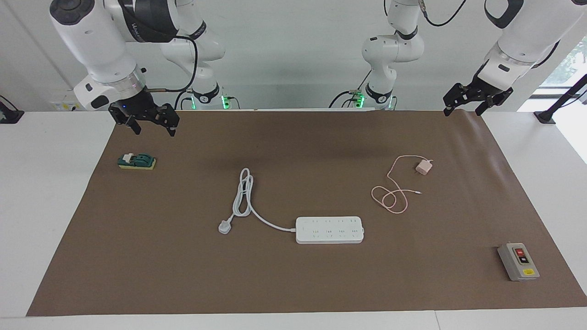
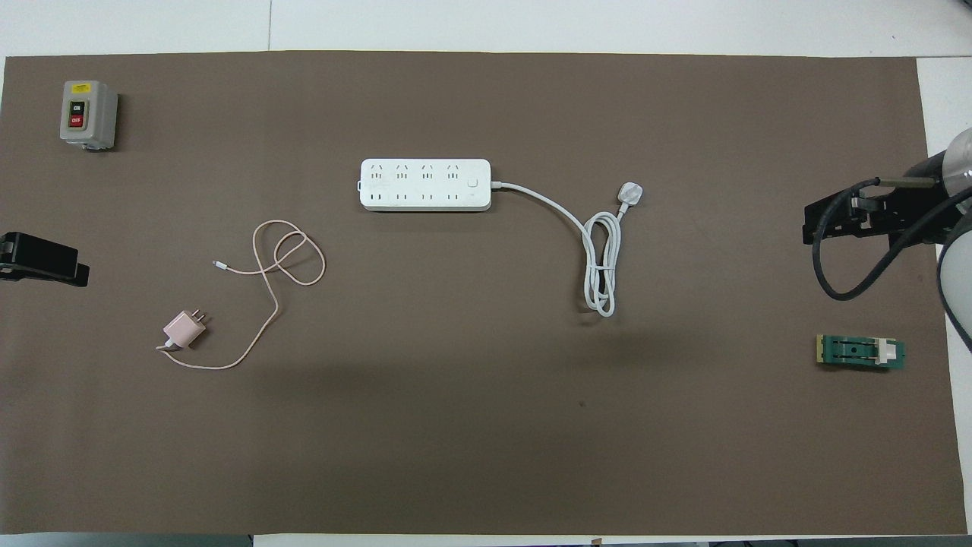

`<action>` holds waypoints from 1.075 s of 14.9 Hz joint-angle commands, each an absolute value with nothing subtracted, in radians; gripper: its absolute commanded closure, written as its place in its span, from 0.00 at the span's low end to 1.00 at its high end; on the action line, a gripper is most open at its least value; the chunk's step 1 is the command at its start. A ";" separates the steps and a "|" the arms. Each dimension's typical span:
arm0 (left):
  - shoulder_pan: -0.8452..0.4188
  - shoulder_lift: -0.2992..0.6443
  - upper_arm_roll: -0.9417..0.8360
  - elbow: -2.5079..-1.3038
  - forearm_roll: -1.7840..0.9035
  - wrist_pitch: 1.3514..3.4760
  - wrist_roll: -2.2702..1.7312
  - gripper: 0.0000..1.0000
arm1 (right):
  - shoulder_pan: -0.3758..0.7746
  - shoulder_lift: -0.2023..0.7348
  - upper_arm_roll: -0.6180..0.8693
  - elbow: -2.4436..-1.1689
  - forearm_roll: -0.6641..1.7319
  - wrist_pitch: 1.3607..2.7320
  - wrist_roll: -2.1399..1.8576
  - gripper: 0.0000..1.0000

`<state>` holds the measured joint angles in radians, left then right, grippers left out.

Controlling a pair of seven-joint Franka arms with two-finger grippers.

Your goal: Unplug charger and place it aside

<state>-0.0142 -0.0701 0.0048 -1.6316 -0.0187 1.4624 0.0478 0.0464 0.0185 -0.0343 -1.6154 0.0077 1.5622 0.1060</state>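
The left hand (image 1: pixel 477 100) hangs empty over the mat's edge at its own end of the counter (image 1: pixel 50 192), fingers spread wide and touching nothing. The charger (image 1: pixel 423 167) lies unplugged on the brown mat (image 1: pixel 293 284) below it — well apart from the white power strip (image 1: pixel 329 229), its pink cable (image 1: pixel 390 195) looped beside it. The right hand (image 1: pixel 147 120) hovers open and empty above the green block (image 1: pixel 136 161).
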 commanded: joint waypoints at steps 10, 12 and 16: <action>-0.023 -0.095 0.012 -1.675 -0.011 1.497 0.072 0.00 | -0.012 0.002 -0.021 -1.640 0.003 1.600 0.080 0.00; -0.023 -0.095 0.012 -1.674 -0.011 1.499 0.072 0.00 | -0.017 0.003 -0.021 -1.635 0.003 1.595 0.077 0.00; -0.023 -0.095 0.012 -1.674 -0.011 1.499 0.072 0.00 | -0.017 0.005 -0.021 -1.629 0.000 1.576 0.074 0.00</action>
<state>-0.0142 -0.0708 0.0048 -1.6441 -0.0187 1.4753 0.0590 -0.0030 0.0184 -0.0330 -1.6179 0.0074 1.5799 0.0959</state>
